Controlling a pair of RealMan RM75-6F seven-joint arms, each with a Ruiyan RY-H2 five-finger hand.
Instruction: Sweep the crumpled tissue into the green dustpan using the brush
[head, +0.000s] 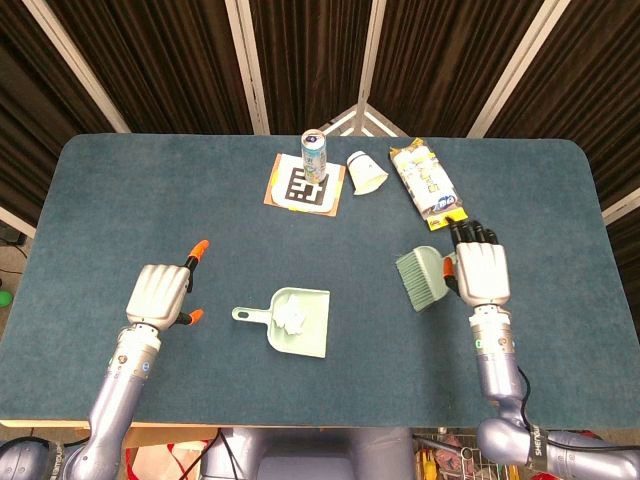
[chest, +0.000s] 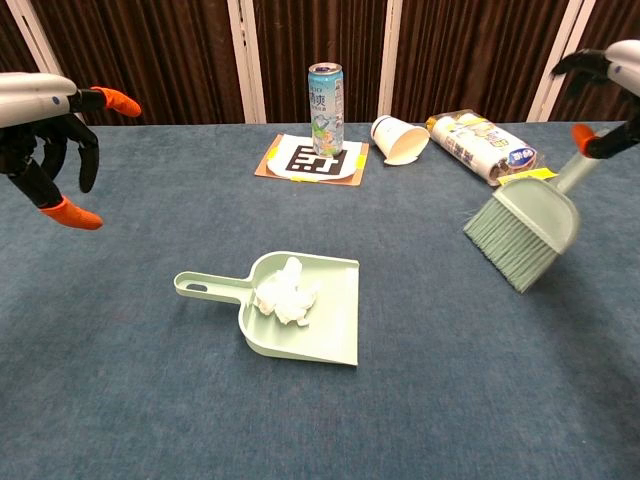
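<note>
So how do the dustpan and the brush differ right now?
The dustpan lies flat on the table with the crumpled tissue inside it; the brush holds nothing. The dustpan sits free at centre, untouched; the brush is off to the right, with the right hand at its handle. Both are pale green plastic.

Tissue lies in dustpan, brush well right.
</note>
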